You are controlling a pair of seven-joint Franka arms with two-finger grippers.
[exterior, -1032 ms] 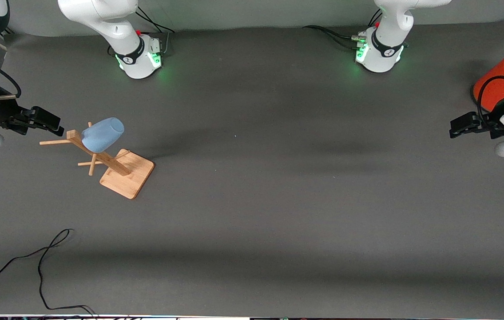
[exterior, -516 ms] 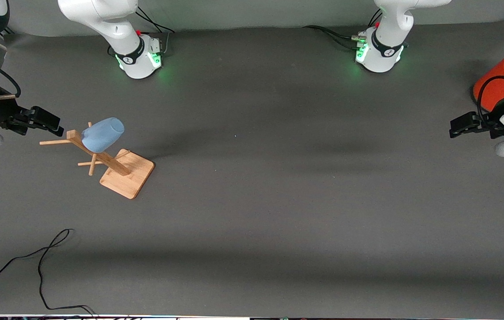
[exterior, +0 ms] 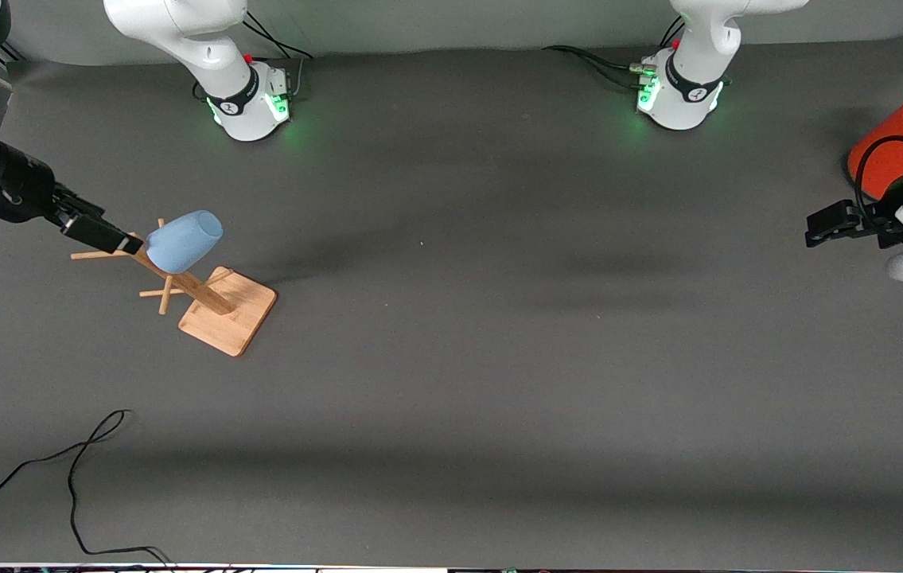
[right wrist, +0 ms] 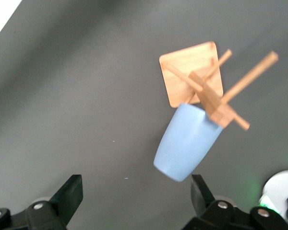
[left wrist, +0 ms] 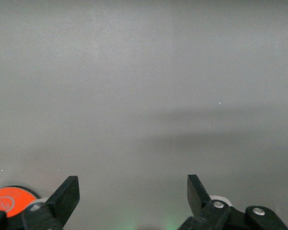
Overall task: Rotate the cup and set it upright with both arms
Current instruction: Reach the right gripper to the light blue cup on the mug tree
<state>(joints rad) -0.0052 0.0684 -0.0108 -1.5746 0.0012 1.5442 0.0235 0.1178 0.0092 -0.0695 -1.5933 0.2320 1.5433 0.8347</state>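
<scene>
The light-blue cup point(exterior: 184, 239) hangs tilted, mouth down, on a peg of the wooden peg rack point(exterior: 208, 298) toward the right arm's end of the table. It also shows in the right wrist view point(right wrist: 187, 142), base toward the camera, just ahead of one fingertip. My right gripper point(exterior: 113, 237) is open, well above the cup and rack, not touching it. My left gripper point(exterior: 821, 225) is open and empty, hovering at the left arm's end of the table; its wrist view shows only bare grey mat between the fingertips point(left wrist: 69, 191).
An orange cylinder point(exterior: 893, 143) with a grey lid stands by the left gripper and shows in the left wrist view point(left wrist: 7, 201). A black cable point(exterior: 73, 469) lies on the mat near the front camera. The table point(exterior: 499, 358) is a grey mat.
My right gripper has turned and moved toward the cup, but is still high above it with a clear gap. The left arm and cup have not moved.
</scene>
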